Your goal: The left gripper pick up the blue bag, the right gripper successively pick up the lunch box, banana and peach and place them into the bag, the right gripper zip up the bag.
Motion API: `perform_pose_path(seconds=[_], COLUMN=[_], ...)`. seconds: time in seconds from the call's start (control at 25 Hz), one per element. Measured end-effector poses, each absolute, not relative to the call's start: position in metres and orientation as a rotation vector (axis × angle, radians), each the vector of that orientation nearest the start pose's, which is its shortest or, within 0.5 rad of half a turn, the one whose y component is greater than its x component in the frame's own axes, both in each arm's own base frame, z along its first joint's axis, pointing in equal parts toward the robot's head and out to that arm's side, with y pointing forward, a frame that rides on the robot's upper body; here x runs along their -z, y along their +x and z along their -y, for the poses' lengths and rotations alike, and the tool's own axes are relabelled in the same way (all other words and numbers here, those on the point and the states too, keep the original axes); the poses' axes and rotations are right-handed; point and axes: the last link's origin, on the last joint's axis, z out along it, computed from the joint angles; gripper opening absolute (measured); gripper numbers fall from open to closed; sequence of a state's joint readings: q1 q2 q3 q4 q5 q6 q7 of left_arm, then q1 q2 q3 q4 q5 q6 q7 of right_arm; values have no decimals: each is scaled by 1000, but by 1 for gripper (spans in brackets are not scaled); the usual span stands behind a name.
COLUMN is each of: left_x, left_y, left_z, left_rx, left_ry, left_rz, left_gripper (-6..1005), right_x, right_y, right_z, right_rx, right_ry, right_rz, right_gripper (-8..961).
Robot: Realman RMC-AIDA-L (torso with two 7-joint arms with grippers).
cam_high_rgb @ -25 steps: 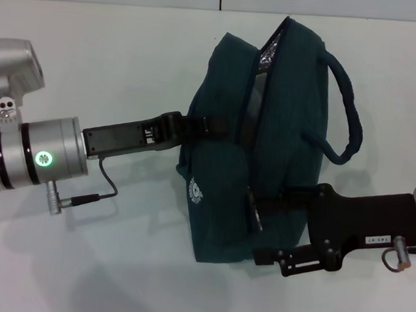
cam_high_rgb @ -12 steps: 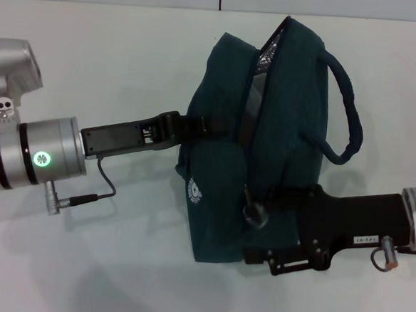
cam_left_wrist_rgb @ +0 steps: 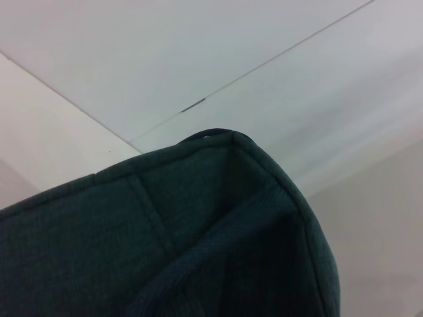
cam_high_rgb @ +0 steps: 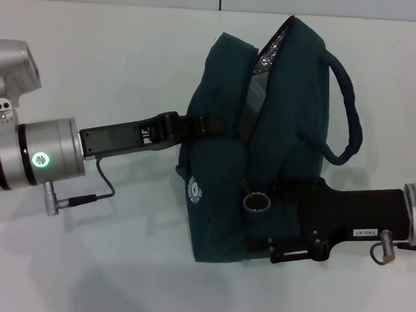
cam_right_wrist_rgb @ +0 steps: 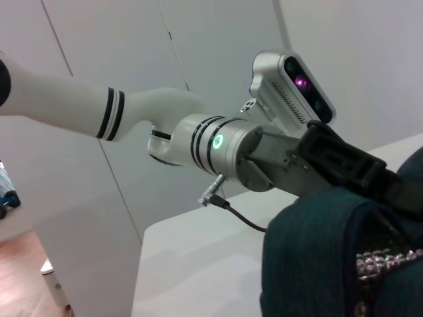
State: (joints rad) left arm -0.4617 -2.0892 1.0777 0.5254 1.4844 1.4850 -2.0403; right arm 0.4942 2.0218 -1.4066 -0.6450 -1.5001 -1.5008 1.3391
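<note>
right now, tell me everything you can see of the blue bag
The blue bag is dark teal fabric, resting on the white table. Its zipper is partly open at the far end, showing silver lining. A navy loop handle arcs off one side; a white round logo and metal ring pull show. Both tools reach in against its sides.

A lab-like room: bare white table (cam_high_rgb: 114, 278) and plain grey wall panels (cam_right_wrist_rgb: 198, 39).
</note>
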Motion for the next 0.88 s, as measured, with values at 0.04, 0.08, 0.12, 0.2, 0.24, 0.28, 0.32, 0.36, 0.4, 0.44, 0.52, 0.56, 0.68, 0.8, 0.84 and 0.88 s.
perform_pose_path(seconds=[0.04,0.08,0.12,0.2,0.24,0.28,0.32,0.36,0.4,0.44,0.52,0.56,0.68,0.8,0.84,0.88], left_x=[38,38,38,38,38,38,38,38,38,38,38,38,38,38,38,38], left_y=[-236,-236,-236,-236,-236,-236,-236,-236,-236,-236,-236,-236,-236,-236,-236,-236], left_z=[-313,-313,-313,-313,-313,-313,-313,-313,-313,-313,-313,-313,-313,-313,-313,-313], left_rx=[1182,1183,1183,1183,1183,1183,1183,1183,1183,1182,1182,1182,1181,1181,1181,1180], left_ry=[-2435,-2434,-2434,-2434,-2434,-2434,-2434,-2434,-2434,-2434,-2435,-2435,-2436,-2435,-2435,-2435], left_rz=[1722,1722,1722,1723,1723,1723,1723,1723,1723,1723,1723,1723,1723,1723,1723,1722], left_gripper=[41,41,41,41,41,41,41,41,42,42,42,42,42,43,43,43], right_x=[52,52,51,50,49,48,48,48,48,48,48,48,48,48,48,48], right_y=[215,216,216,218,219,219,220,220,220,221,221,221,221,220,220,220], right_z=[-300,-300,-301,-301,-302,-303,-303,-303,-304,-304,-304,-305,-305,-305,-305,-305], right_rx=[-790,-788,-787,-790,-793,-796,-800,-802,-804,-804,-802,-801,-801,-804,-805,-805], right_ry=[-3043,-3040,-3036,-3022,-3013,-3005,-2999,-2994,-2991,-2989,-2985,-2984,-2982,-2981,-2981,-2980], right_rz=[-406,-408,-411,-421,-426,-431,-436,-441,-445,-448,-449,-449,-449,-445,-444,-444], right_gripper=[761,758,754,747,743,740,736,701,665,630,559,524,380,229,175,120])
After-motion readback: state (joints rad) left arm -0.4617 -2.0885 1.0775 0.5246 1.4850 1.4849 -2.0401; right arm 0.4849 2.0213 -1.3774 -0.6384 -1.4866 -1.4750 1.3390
